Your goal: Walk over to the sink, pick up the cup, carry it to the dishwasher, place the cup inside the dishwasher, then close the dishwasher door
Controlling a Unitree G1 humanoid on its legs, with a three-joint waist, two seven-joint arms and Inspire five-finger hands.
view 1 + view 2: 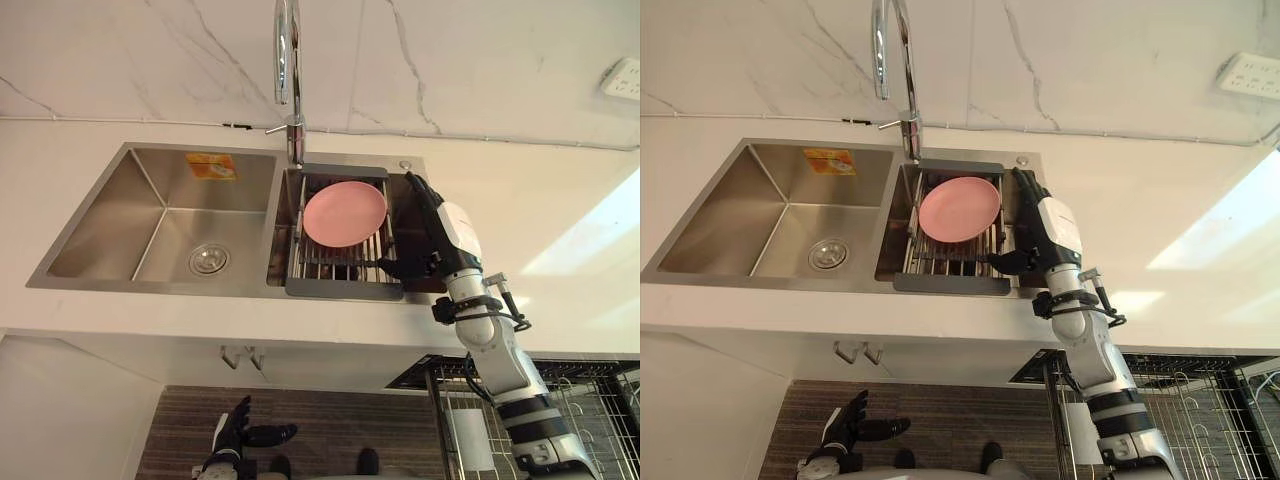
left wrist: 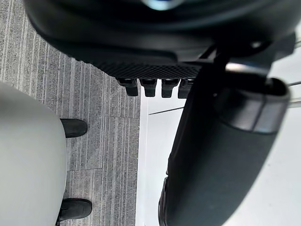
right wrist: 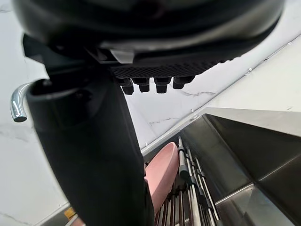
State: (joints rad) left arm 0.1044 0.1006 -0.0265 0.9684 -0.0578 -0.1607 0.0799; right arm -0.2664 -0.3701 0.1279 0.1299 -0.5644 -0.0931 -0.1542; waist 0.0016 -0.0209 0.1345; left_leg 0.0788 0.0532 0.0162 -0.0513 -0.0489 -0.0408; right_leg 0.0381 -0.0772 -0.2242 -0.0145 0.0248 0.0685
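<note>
On the sink (image 1: 100,215) wall, orange sticker (image 1: 211,166)

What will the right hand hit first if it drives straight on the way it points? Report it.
Probably the marble wall behind the sink. The right hand points past the rack and pink plate, beside them. Height is unclear.

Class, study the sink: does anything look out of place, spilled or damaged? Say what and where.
An orange sticker is stuck on the left basin's back wall, like a leftover label. The pink plate lies in the dish rack, beside the open right hand. Nothing looks spilled or broken.
</note>
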